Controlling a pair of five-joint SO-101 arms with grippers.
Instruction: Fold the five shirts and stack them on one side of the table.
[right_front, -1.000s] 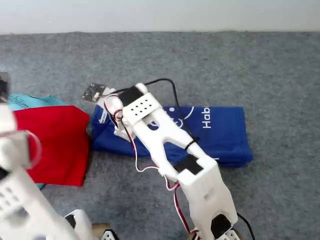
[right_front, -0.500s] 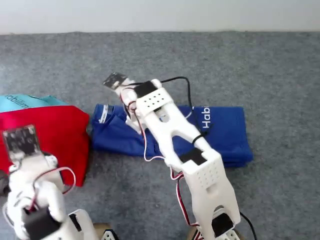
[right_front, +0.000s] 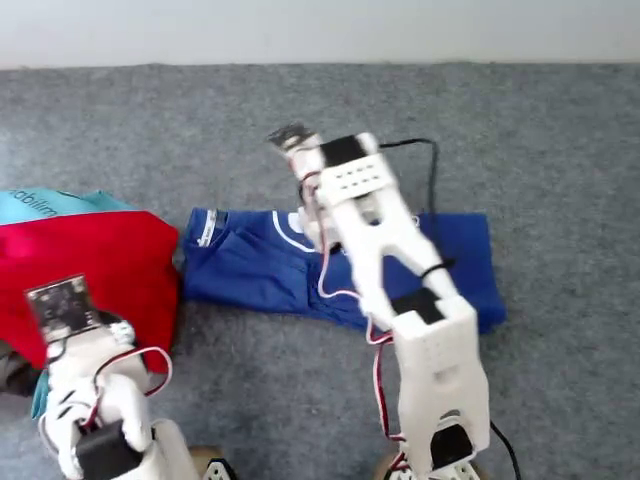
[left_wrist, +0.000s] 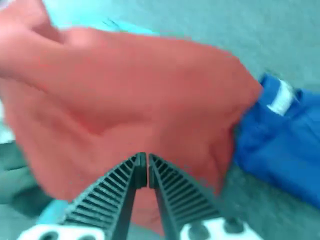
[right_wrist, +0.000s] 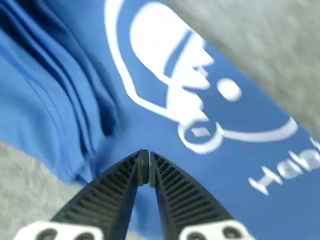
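Grey table (right_front: 520, 130): three shirts counted, one of each colour.
One blue shirt (right_front: 240, 265) lies folded mid-table. Just beside it, on the left arm's side, one red shirt (right_front: 110, 260) sits atop one cyan shirt (right_front: 50, 203), with a dark cloth (left_wrist: 15, 182) at the pile's edge. Left gripper (left_wrist: 142, 165) hangs over the red shirt, fingers pressed together, holding nothing. Right gripper (right_wrist: 145, 162) hangs over the blue shirt, likewise clenched and empty.

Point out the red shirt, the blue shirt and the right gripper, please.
red shirt (right_front: 110, 265): high view, middle of its top face.
blue shirt (right_front: 245, 272): high view, bare part near the collar.
right gripper (right_wrist: 145, 159): right wrist view, between its fingertips.
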